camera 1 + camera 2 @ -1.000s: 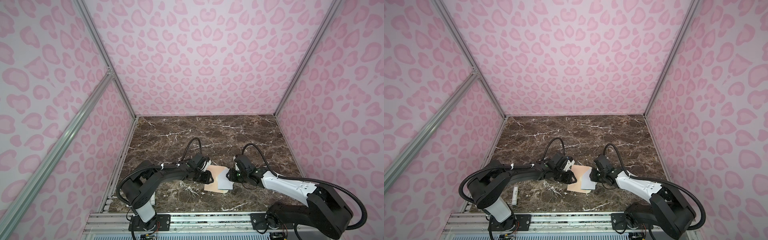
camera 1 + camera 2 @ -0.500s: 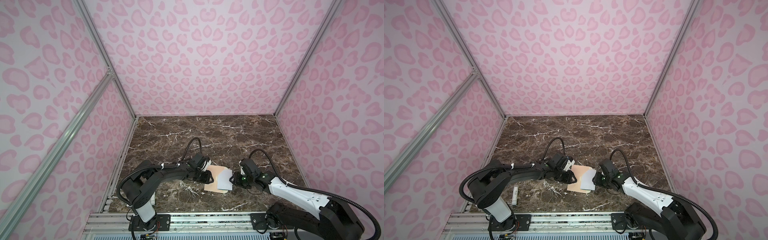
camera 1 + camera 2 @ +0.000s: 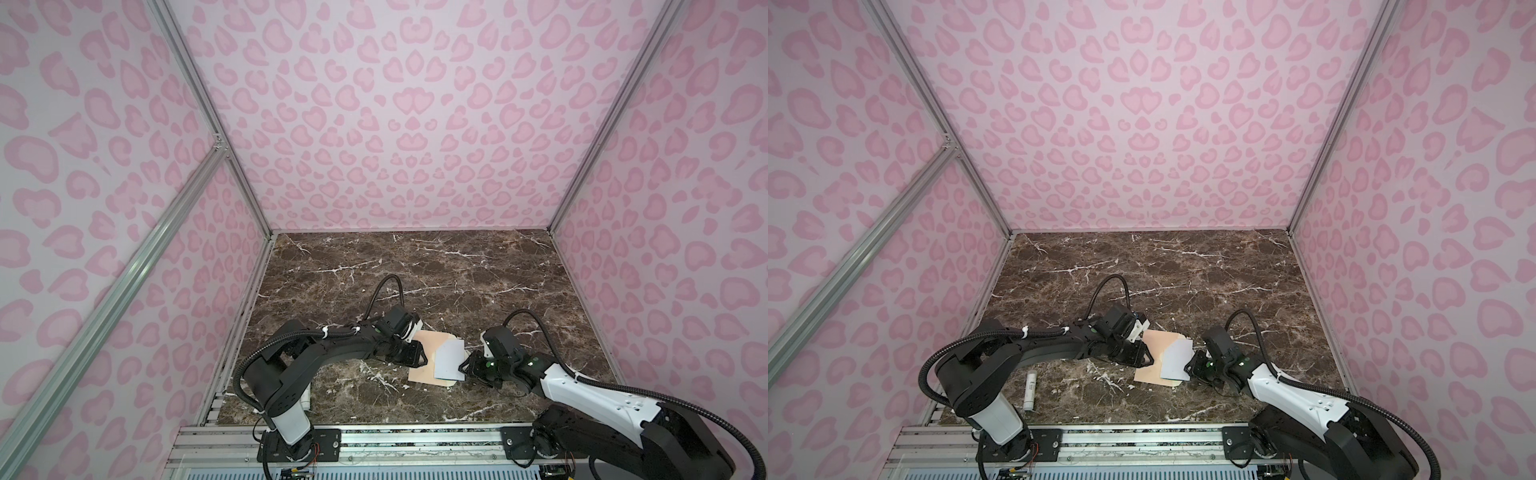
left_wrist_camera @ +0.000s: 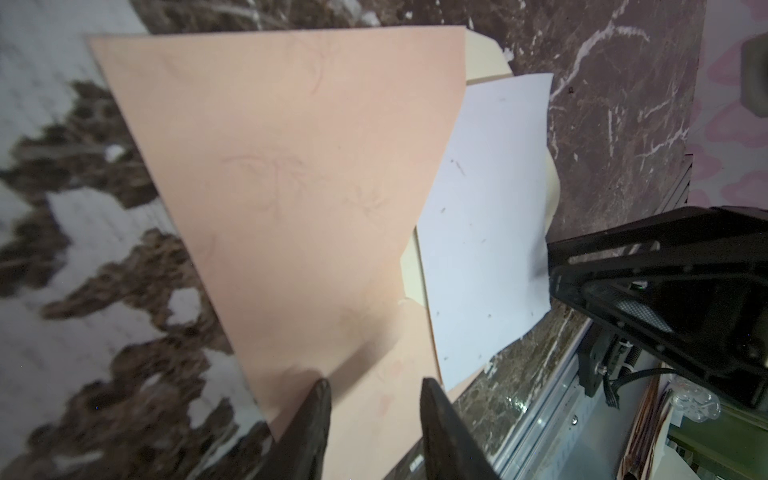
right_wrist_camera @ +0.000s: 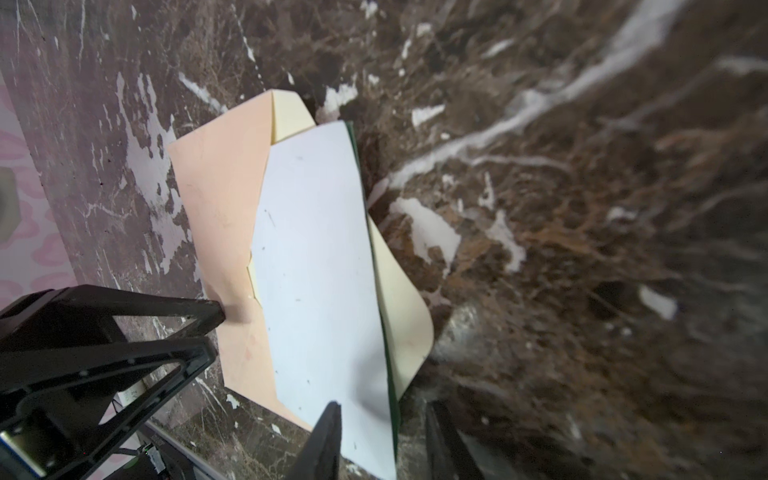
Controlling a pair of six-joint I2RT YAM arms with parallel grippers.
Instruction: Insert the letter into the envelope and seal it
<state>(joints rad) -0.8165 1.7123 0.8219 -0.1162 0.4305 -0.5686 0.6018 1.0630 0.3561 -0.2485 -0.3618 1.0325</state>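
left wrist view is showing the envelope (image 4: 291,166) lying on the marble table (image 4: 623,124), its peach front panel filling most of the frame. the left gripper (image 4: 376,395) is sitting at the envelope's edge with its jaws partly apart. a clear gap is showing between the two black fingers (image 4: 316,415), both tips are lying over the peach paper, and nothing is being clamped between them. the letter (image 4: 490,208) is lying part way in the pocket: only the far corner of one long side is tucked under the front panel, and the rest is sticking out over the panel's near part and the open flap (image 4: 486,54), whose paler inner side is facing up

right wrist view is showing the right gripper (image 5: 382,411) straddling the letter's green-edged outer side, one finger over the white face and one beyond the edge. its jaws are partly open and not pinching the card; whether they are touching it cannot be told. the letter is bowing slightly along that side

in both top views the envelope is sitting near the front middle of the table, between the two grippers. in a top view a white glue stick (image 3: 1030,390) is lying near the left arm's base, well apart from the envelope
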